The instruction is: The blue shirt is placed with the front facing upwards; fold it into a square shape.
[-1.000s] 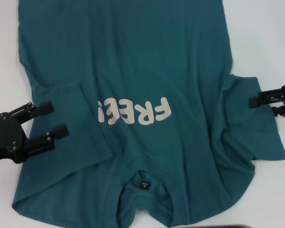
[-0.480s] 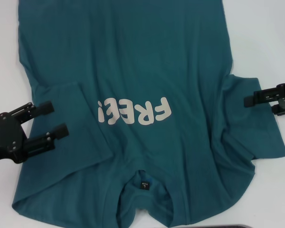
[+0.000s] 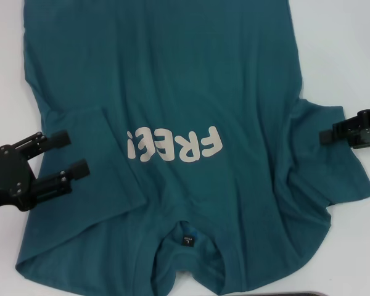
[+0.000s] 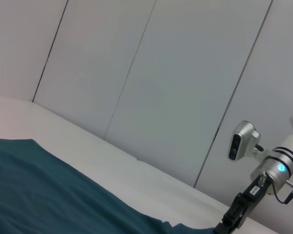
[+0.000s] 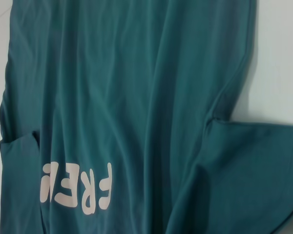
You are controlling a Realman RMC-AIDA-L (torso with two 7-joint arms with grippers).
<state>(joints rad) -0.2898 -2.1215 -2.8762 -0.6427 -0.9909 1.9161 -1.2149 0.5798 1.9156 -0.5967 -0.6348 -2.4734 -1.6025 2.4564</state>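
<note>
Blue shirt (image 3: 172, 92): flat, centre, left sleeve folded in. Step: right sleeve. My left gripper (image 3: 71, 157), nine o'clock, agape, empty. Right gripper (image 3: 333, 134), three o'clock; grip unclear. Next: pinch sleeve edge.

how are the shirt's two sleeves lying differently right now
The left sleeve is folded inward, flat on the blue shirt body beside the lettering; the right sleeve still spreads outward over the table. The left gripper sits open at its sleeve's outer edge; the right gripper is at its sleeve's far edge. Both sleeves lie slightly wrinkled.
</note>
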